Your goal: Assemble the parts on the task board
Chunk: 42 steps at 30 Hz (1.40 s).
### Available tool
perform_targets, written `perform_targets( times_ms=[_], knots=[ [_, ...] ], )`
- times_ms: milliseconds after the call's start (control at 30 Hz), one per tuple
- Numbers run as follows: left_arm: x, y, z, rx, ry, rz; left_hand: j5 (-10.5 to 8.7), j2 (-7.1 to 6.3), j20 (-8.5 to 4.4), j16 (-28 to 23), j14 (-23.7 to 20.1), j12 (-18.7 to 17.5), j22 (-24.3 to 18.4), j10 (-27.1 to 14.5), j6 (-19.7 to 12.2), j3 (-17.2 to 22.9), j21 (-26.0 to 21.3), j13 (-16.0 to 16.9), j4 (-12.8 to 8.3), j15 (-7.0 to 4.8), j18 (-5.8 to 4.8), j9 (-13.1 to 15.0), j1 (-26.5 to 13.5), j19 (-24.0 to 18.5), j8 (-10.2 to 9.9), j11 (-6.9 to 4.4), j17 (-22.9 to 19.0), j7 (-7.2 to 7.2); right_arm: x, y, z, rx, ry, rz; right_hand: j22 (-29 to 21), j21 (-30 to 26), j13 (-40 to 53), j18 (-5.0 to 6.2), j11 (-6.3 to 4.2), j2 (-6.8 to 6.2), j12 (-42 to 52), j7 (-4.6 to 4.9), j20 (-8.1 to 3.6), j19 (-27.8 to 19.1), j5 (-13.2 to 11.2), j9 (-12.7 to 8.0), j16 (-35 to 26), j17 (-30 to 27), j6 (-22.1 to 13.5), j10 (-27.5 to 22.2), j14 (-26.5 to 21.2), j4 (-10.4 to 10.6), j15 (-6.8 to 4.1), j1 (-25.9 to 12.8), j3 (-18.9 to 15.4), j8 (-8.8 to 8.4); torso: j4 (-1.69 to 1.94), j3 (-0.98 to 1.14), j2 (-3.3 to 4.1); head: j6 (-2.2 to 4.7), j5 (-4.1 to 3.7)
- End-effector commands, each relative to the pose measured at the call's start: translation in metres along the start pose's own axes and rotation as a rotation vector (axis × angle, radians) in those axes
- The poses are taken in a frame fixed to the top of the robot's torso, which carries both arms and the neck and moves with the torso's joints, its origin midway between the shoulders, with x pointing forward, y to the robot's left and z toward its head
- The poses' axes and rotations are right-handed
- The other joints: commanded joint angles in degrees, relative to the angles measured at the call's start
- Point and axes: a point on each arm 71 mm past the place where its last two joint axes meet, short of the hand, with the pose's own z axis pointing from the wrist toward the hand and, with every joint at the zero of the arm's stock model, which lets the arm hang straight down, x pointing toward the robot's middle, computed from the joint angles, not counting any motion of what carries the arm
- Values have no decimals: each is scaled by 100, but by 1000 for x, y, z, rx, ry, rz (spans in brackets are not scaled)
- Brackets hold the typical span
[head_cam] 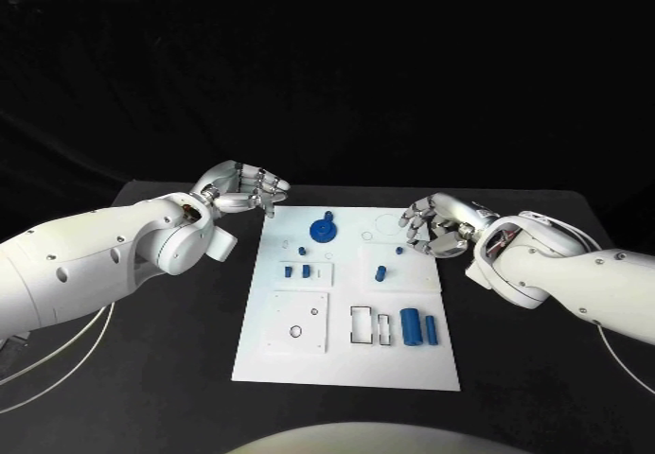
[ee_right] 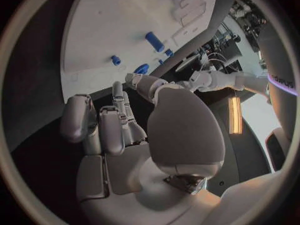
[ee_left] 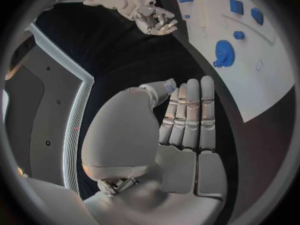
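Hovering at the far corners of the task board (head_cam: pixel 274 364), both hands held nothing, which suggested the assembly had not yet begun. The left hand (head_cam: pixel 249 192) hung over the black table (head_cam: pixel 178 378) just beside the board's far left corner, fingers loosely curled and parted; the right hand (head_cam: pixel 439 227) hung over the far right edge, fingers likewise bent but empty. On the flat, matte white board lay the blue parts: a toothed gear (head_cam: pixel 324 230) near the far end, small pegs mid-board, and two smooth cylinders (head_cam: pixel 420 328) beside rectangular recesses (head_cam: pixel 373 324), probably their seats, though the head view was too coarse to be sure
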Motion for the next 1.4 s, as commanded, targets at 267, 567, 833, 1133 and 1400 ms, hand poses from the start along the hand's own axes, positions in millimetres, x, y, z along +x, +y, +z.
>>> perform_targets(
  times_ms=[267, 567, 833, 1133, 1400],
  knots=[
    [2, -9, -7, 66, -13, -222, -20, 119, 139, -1744, 110, -919, -344, 592, 137, -82, -690, -144, -296, 118, 63, 19, -191, -363, 46, 27, -449, 22, 16, 17, 9, -73, 117, -329, 508, 69, -236, -15, 26, -34, -243, -11, -8, 80, 2, -53, -4, -6, 513, 69, 142, 35, 26, 50, -104, -107, 5, -11, 11, 87, -379],
    [6, -13, -9, 87, -6, -231, -19, 127, 142, -1860, 127, -1026, -354, 597, 138, -102, -720, -142, -356, 131, 57, 9, -165, -361, 32, 48, -437, 43, 19, 18, 13, -42, 123, -373, 486, -3, -389, -4, 78, -45, -429, 27, 34, 53, 5, -100, -31, -43, 550, -62, 126, 42, 64, 68, -216, -193, -2, -5, 11, 62, -392],
    [6, -13, -10, 87, -7, -232, -20, 123, 153, -1913, 125, -1082, -363, 588, 126, -127, -747, -141, -361, 148, 50, 0, -192, -379, 18, 64, -424, 59, 26, 22, 13, -47, 136, -396, 527, 78, -422, -19, 70, -1, -429, 16, 42, 94, 10, -102, -5, -1, 657, -1, 137, 54, 64, 101, -239, -181, 10, -5, 6, 17, -400],
    [4, -13, -11, 82, -12, -229, -20, 123, 165, -1953, 114, -1132, -375, 573, 103, -143, -778, -140, -365, 164, 47, -11, -210, -395, -1, 79, -408, 72, 34, 21, 14, -48, 139, -415, 541, 99, -462, -22, 61, 60, -450, -3, 40, 108, 15, -102, 0, 1, 771, 24, 139, 94, 57, 109, -240, -165, 13, -2, 3, 1, -389],
    [4, -12, -11, 76, -15, -226, -20, 126, 176, -1978, 102, -1167, -386, 563, 84, -156, -804, -138, -361, 177, 44, -20, -230, -406, -16, 92, -392, 85, 36, 22, 15, -54, 89, -443, 585, 167, -533, -34, 33, 202, -460, -30, 17, 146, 35, -117, 14, 23, 899, 142, 147, 150, 30, 185, -30, -176, 10, 2, 7, -5, -388]
  ],
)
